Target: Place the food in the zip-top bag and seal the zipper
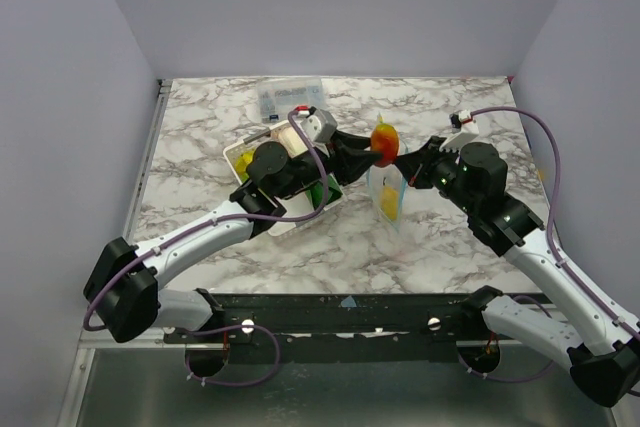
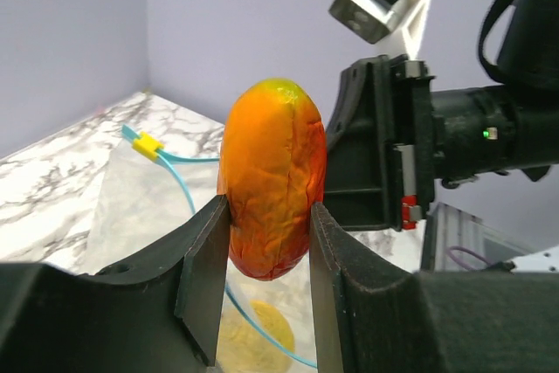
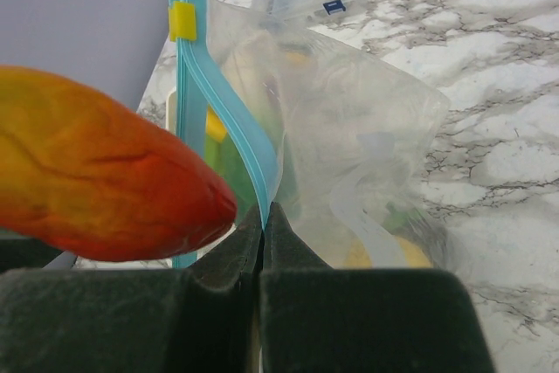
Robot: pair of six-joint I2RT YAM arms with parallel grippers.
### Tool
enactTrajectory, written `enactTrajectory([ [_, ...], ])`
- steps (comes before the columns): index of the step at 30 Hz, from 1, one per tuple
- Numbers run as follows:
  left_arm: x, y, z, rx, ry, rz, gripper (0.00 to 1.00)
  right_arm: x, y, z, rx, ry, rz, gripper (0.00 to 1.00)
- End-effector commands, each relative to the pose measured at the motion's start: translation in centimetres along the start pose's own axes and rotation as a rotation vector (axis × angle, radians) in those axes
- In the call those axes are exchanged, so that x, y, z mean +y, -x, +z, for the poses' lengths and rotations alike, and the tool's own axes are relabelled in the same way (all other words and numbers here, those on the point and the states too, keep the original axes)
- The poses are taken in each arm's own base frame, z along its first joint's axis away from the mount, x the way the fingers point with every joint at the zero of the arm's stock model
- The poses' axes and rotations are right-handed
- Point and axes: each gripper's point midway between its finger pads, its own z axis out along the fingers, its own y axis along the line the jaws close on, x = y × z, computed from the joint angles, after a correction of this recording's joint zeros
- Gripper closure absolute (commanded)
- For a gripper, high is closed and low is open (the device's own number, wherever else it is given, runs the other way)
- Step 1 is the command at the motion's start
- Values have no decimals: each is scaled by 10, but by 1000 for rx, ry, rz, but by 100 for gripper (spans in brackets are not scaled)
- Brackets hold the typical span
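My left gripper (image 2: 266, 242) is shut on an orange-red toy fruit (image 2: 272, 188) and holds it above the open mouth of the zip-top bag (image 1: 387, 197). That fruit also shows in the top view (image 1: 384, 140) and the right wrist view (image 3: 96, 176). My right gripper (image 3: 264, 216) is shut on the bag's blue zipper strip (image 3: 229, 120), holding the mouth up. A yellow slider (image 3: 182, 21) sits at the strip's far end. A yellow fruit (image 2: 253, 334) lies inside the bag. Green and yellow pieces (image 1: 322, 190) lie in the white tray (image 1: 285, 222), mostly hidden by my left arm.
A rigid clear box with blue labels (image 1: 290, 97) stands at the back of the marble table (image 1: 440, 247). The white tray lies under my left arm, left of the bag. Grey walls enclose the table on three sides.
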Motion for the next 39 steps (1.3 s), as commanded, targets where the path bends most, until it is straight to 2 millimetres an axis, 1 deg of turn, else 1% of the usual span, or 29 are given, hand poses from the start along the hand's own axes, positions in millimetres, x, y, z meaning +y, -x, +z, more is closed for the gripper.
enactTrajectory([
  [1, 23, 4, 8, -36, 118, 66, 87, 7, 5, -4, -29, 34, 9, 99],
  [2, 27, 1, 9, -23, 137, 59, 80, 6, 4, -4, -27, 31, 10, 99],
  [3, 29, 0, 10, -17, 148, 41, 69, 6, 4, -4, -29, 28, 10, 99],
  [5, 34, -6, 11, 8, 180, 3, 51, 5, 6, -4, -32, 23, 10, 99],
  [8, 40, -13, 9, 25, 228, -59, 37, 5, 8, -6, -37, 19, 9, 99],
  [10, 40, -14, 4, 22, 240, -90, 26, 6, 9, -7, -43, 23, 11, 99],
  [11, 39, -13, 2, 23, 243, -95, 19, 6, 9, -7, -43, 24, 12, 99],
  [12, 36, -12, 0, 29, 235, -103, 16, 6, 9, -7, -43, 25, 14, 99],
  [19, 21, -9, -16, 86, 213, -129, 15, 3, 9, -5, -44, 7, 5, 99],
  [21, 21, -8, -23, 106, 233, -138, 15, 3, 8, -4, -41, 6, 5, 99],
  [23, 22, -12, -29, 150, 244, -155, 16, 2, 6, -3, -35, 8, 6, 99],
  [25, 22, -21, -37, 216, 247, -193, 18, 1, 4, -3, -32, 5, 9, 99],
  [28, 16, -33, -46, 294, 220, -256, 20, 1, 4, -4, -31, -1, 15, 99],
  [31, 1, -46, -51, 348, 162, -332, 21, 1, 6, -6, -33, -9, 30, 99],
  [33, -10, -55, -52, 378, 123, -411, 22, 2, 7, -6, -31, -8, 40, 99],
  [36, -16, -69, -49, 425, 96, -473, 22, 4, 8, -6, -26, -5, 55, 99],
  [39, -24, -72, -44, 450, 57, -504, 22, 6, 7, -7, -8, -6, 67, 99],
])
